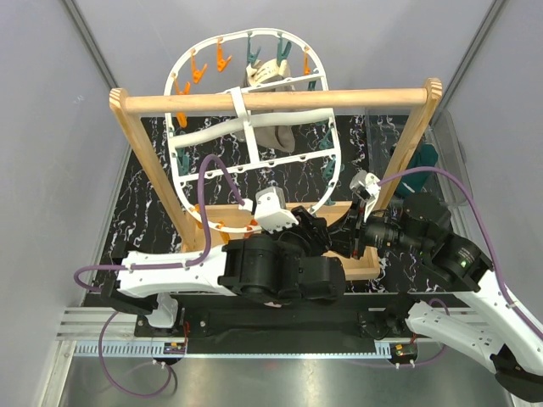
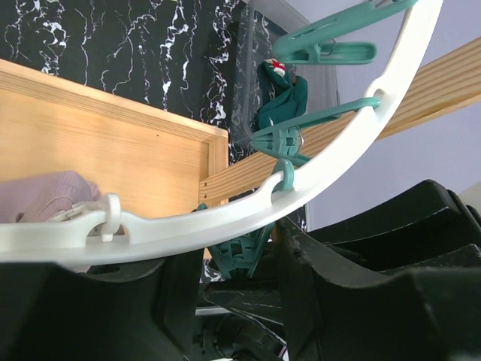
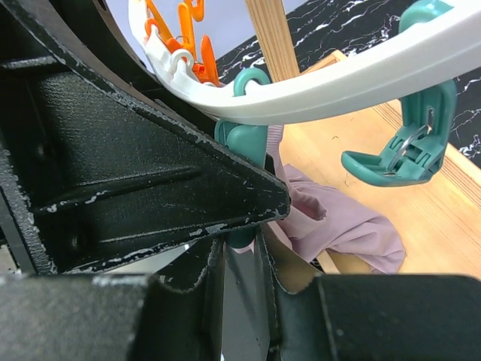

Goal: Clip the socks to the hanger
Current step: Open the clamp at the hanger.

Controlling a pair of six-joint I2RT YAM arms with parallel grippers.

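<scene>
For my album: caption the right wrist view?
A mauve sock beside a teal clothespin under the white hanger rim.

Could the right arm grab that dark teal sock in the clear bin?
Probably not yet: the right gripper seems busy with a teal clip at the rim of the hanger, and the stand's wooden post stands between it and the teal sock.

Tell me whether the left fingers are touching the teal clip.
Cannot tell: the left wrist view shows the clip between the fingers, its edges lost in shadow.
</scene>
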